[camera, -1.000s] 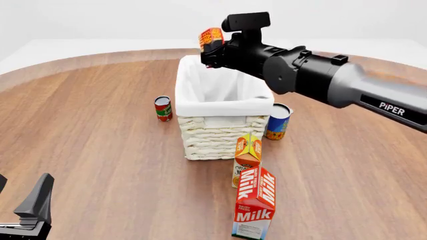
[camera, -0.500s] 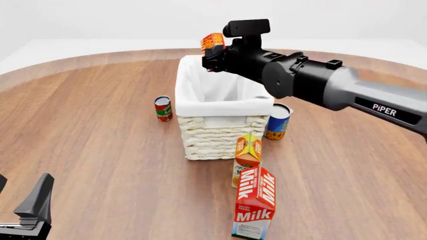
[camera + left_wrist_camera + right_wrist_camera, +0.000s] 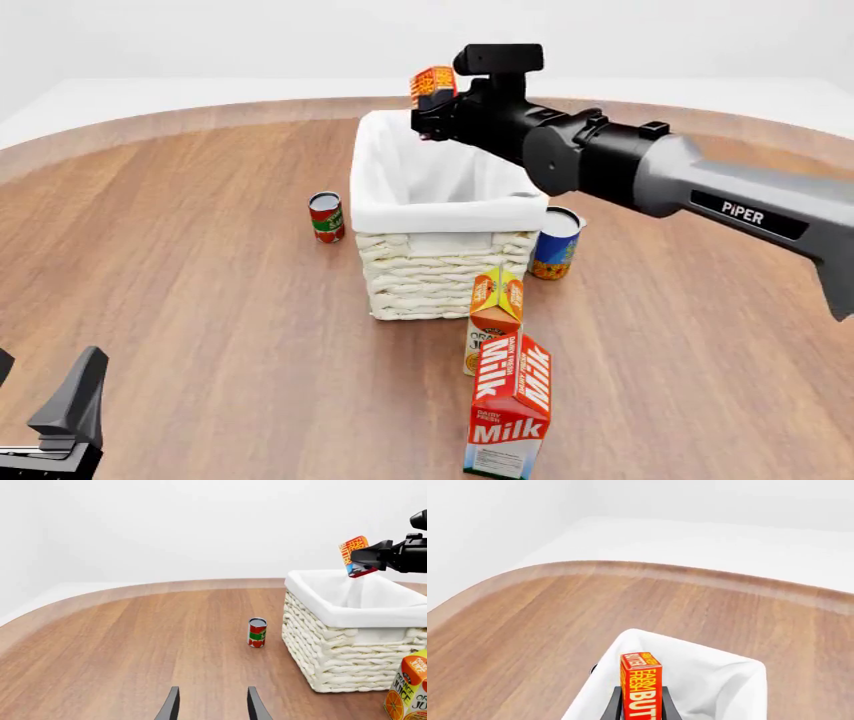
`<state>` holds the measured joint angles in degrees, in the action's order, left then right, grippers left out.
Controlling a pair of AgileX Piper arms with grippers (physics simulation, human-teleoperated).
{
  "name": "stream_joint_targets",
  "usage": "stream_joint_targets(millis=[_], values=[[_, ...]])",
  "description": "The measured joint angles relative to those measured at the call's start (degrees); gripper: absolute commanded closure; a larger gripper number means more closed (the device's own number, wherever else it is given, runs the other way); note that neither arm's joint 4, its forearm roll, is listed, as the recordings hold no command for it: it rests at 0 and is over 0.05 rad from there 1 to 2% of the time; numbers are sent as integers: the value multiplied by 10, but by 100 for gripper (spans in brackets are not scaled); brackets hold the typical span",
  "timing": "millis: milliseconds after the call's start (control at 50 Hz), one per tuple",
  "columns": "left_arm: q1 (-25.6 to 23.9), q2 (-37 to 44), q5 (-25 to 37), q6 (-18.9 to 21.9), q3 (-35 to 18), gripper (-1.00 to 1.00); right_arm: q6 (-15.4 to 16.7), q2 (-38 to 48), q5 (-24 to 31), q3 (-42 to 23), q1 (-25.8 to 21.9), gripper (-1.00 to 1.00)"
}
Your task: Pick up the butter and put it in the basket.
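While clamped on the butter [image 3: 430, 81], right hand [image 3: 424, 112] hangs over far end of basket [image 3: 447, 210], box upright w/ lining below. Blue can [image 3: 555, 243], juice carton [image 3: 495, 305], milk carton [image 3: 509, 408] sit nearer its arm; red can [image 3: 326, 217] across basket. Left wrist cam alone shows left hand [image 3: 211, 707] open, empty, low over tabletop [image 3: 200, 300].

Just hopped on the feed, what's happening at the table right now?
The right hand is gripping the butter and holding it in the air over the far end of the basket, not yet released. The left hand is open and idle, low at the near left of the table. On the wood around the basket stand a red can, a blue can, an orange juice carton and a milk carton, all untouched.
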<state>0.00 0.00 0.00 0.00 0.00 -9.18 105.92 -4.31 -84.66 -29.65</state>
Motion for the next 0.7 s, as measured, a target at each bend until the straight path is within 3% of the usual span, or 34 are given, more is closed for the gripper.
stream_joint_targets(millis=[700], values=[[0, 0, 0, 0, 0, -100, -19, 48, -12, -32, 5, 100]])
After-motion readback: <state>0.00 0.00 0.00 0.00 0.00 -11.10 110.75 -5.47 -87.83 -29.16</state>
